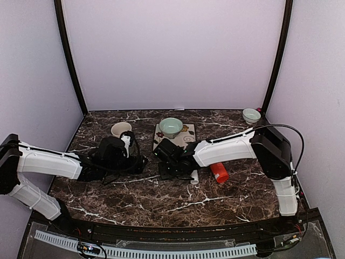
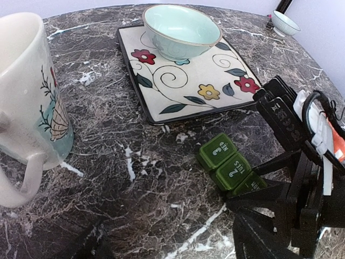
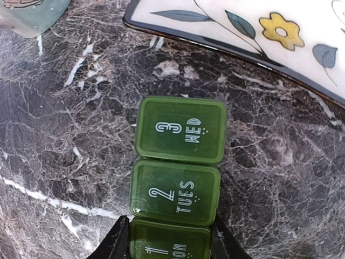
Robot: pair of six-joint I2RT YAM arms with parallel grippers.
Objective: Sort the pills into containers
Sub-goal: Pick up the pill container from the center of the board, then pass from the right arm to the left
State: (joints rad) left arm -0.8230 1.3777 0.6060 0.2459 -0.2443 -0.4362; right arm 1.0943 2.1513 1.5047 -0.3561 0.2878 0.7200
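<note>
A dark green pill box [image 3: 175, 172] lies flat near the middle of the counter [image 1: 161, 199]. It is a strip of three square compartments of glossy, slightly see-through plastic with rounded corners. All three lids are down. White print reads "3 WED", "2 TUES" and a partly cut-off "1".

The right pincer [image 3: 170, 240] is closed onto the "1" end, with one black finger against each side wall. In the top view this pincer and its wrist cover the box.

At 12 o'clock from the box, near its "WED" end but not touching it, is a square cream plate [image 2: 188, 81]. It has a dark rim and painted red and yellow flowers on curling stems. A smooth, round, pale green bowl [image 2: 180, 29] stands on the plate.

At 10 o'clock stands a cream mug [image 2: 27, 97], upright, with a painted pattern and a looped handle. At 9 o'clock the left pincer [image 1: 137, 163] sits just beside the box, its jaws wide and holding nothing.

At 3 o'clock an orange bottle [image 1: 218, 172] lies on its side, just beyond the right arm. At 2 o'clock, in the far right corner, is a small bowl [image 1: 251, 115], white with a pale inside.

The counter is dark brown marble with white veins.
</note>
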